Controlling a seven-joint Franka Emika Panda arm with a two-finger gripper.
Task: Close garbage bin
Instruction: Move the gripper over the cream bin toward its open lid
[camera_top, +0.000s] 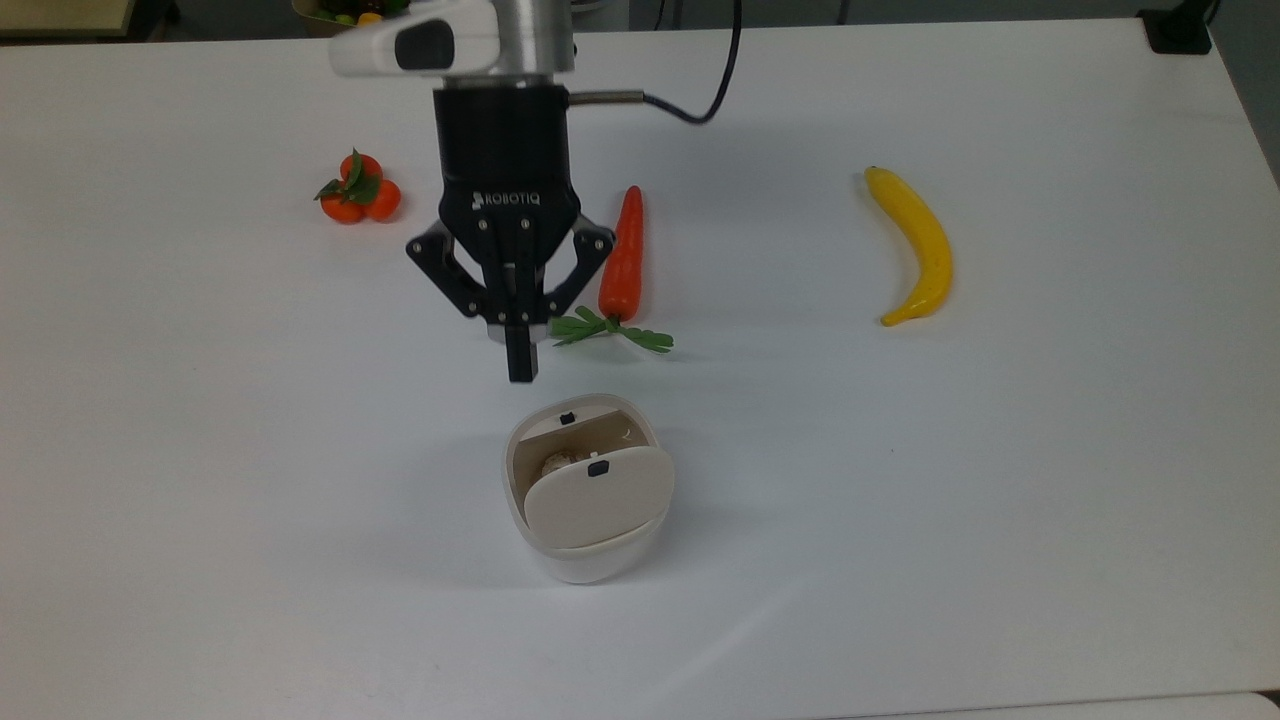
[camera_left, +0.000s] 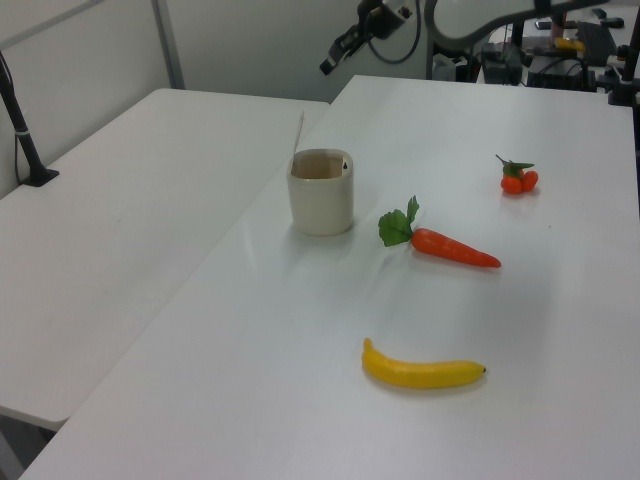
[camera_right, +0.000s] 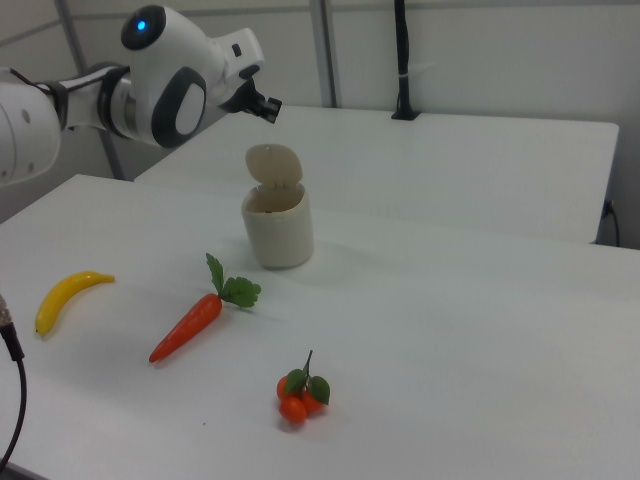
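On the white table (camera_top: 200, 450), going from the top view's left, a small cluster of red tomatoes with green leaves sits well apart from everything else. Next comes the gripper (camera_top: 519, 372), hanging above the table with its two fingers pressed together into one dark tip, nothing between them. That tip sits just above the far edge of the garbage bin (camera_top: 585, 490) in the top view, not touching it.

The garbage bin stands near the middle of the table, a rounded white tub with its beige lid (camera_top: 597, 496) swung up on the hinge and standing tilted, so the mouth is open. A small black button shows on the lid, and another small black piece on the rim opposite. Inside, a pale crumpled lump (camera_top: 556, 464) lies at the bottom; what it is I cannot tell.

Just to the right of the gripper lies a carrot (camera_top: 622, 255), its green leaves (camera_top: 600, 331) pointing toward the bin. Farther right, well apart, lies a yellow banana (camera_top: 915, 243).

In the right view the garbage bin (camera_right: 277, 227) shows its lid (camera_right: 275, 165) upright, with the gripper (camera_right: 270, 109) above and behind it.
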